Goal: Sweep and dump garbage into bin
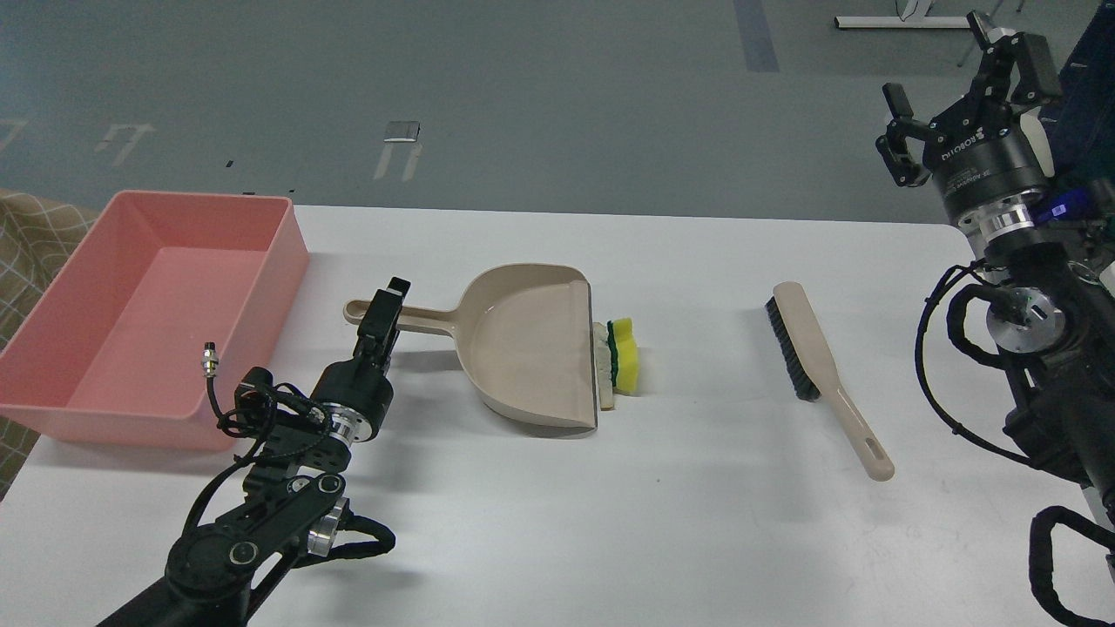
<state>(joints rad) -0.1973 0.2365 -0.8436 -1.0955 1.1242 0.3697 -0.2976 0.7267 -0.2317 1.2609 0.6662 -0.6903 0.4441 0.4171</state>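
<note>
The garbage is a yellow sponge (629, 354) with a dark green layer and a whitish scrap (603, 370). Both lie on the white table against the open lip of a beige dustpan (523, 348). The pink bin (292, 239) stands at the table's left end and looks empty. My left gripper (381, 318) is at the dustpan's handle (427, 320), seen edge-on, so I cannot tell its fingers apart or whether they grip the handle. My right gripper (954, 91) is open and empty, raised high at the far right, well away from the table's things.
A beige hand brush (827, 374) with black bristles lies on the table right of the sponge, handle toward the front. The table's far edge (610, 213) runs behind the dustpan. A checked cloth (26, 235) shows left of the bin.
</note>
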